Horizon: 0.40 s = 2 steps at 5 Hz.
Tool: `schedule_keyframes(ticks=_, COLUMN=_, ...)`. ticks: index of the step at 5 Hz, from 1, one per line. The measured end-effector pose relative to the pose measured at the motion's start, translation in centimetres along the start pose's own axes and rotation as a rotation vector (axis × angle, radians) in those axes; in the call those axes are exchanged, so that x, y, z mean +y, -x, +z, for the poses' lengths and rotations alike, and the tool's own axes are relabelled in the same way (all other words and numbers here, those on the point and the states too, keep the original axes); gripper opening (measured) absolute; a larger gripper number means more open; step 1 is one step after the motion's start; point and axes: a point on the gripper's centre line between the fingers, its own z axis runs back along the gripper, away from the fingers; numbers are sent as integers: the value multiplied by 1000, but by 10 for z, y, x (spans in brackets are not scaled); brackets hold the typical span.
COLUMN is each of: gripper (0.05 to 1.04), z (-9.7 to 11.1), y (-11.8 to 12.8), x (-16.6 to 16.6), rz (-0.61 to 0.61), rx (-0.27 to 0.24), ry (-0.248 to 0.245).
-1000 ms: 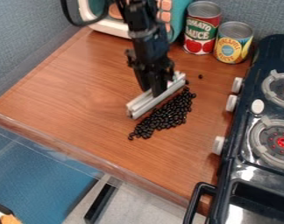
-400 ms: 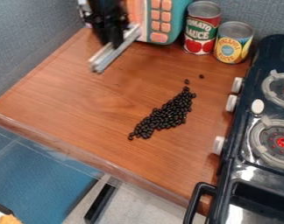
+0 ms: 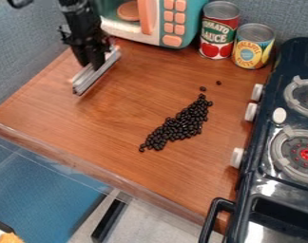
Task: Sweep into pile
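A black gripper [image 3: 93,61] hangs over the far left part of a wooden counter [image 3: 118,133], its two fingers pinching a long, pale metallic bar [image 3: 88,79] between them. The bar slants, its lower left end nearer the camera; whether it touches the wood, I cannot tell. The dark beans [image 3: 178,124] lie on the counter to the right of the fingers and nearer the camera, well apart from both fingers and bar, with bare wood between. They form a slanting pile, broad in the middle and narrow at both ends, running in roughly the same direction as the bar. Two stray beans [image 3: 203,88] sit just beyond its upper end. Behind stand a teal toy microwave [image 3: 191,21], a tomato sauce can [image 3: 218,31] and, just beside it, a yellow-labelled can [image 3: 252,46]. A dark toy stove [image 3: 254,142] borders the right side.
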Motion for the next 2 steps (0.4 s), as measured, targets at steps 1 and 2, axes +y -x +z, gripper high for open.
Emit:
schedule_keyframes(ticks=1, gripper=665, z=-1, y=6, x=-6, rz=0, rx=30, ry=38)
schedule_keyframes(ticks=2, gripper=950, z=35, y=1, x=-18, rz=-16, rx=-13, ry=65)
